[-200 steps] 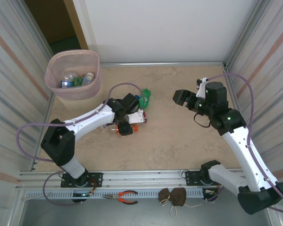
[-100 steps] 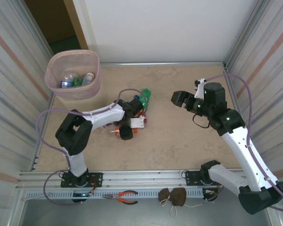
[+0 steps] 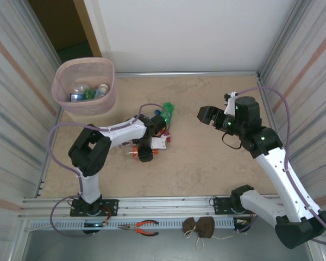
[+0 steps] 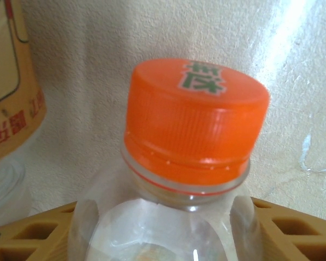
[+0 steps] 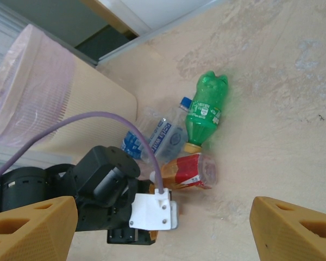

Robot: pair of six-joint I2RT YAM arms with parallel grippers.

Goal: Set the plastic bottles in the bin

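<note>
— Where the table reaches its far-left corner, we see the pale-pink bin, with several bottles lying inside.

— We agree. The right gripper hangs over the table's right half, its fingers spread wide with nothing between them.

— The left gripper sits low at mid-table. A clear bottle with an orange cap lies between its fingers, though we cannot tell whether they press it.

— Just beyond it we count a green bottle, a blue-labelled bottle and a red-labelled bottle, lying together.
</note>
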